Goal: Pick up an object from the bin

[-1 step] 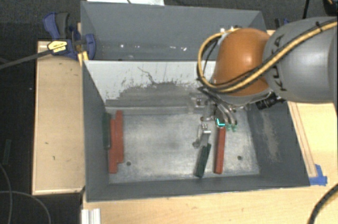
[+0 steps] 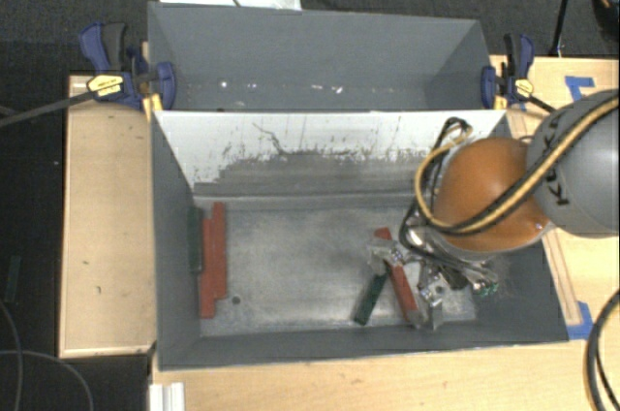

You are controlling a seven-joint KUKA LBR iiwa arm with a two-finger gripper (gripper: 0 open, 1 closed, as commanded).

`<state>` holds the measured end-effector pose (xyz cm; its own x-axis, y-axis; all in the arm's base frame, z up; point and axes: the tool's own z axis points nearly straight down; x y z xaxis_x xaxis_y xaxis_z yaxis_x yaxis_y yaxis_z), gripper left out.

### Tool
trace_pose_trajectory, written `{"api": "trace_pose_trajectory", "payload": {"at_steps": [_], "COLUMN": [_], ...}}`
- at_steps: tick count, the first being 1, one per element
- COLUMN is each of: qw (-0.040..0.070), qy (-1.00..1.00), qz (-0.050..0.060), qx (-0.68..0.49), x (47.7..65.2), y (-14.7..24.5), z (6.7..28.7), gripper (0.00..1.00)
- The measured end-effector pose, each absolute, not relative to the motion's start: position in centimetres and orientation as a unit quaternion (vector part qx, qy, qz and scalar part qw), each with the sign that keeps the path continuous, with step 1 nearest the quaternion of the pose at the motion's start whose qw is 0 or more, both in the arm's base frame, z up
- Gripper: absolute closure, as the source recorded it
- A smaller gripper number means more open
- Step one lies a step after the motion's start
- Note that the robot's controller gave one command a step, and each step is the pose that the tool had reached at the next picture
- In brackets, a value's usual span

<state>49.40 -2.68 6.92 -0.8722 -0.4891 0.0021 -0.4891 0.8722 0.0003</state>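
Observation:
My gripper (image 2: 418, 288) is low over the bin's front right part, under the orange dome. A red stick-like thing (image 2: 400, 288) lies slanted right at its fingers, touching or between them; I cannot tell which. A dark green marker-like stick (image 2: 368, 299) lies just left of it, slanted the other way, so the two form a V. Whether the fingers are open or shut is hidden by the wrist.
Along the bin's left wall lie two long red bars (image 2: 212, 260) with a thin dark green strip (image 2: 195, 239) beside them. The arm and its cables cover the bin's right side.

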Motion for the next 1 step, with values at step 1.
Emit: {"api": "trace_pose_trajectory", "payload": {"at_steps": [1], "qw": [-0.003], "qy": [-0.968], "qz": [0.0], "qx": [0.25], "x": [50.14], "y": [-0.32], "z": [10.21], "gripper": [0.0]}}
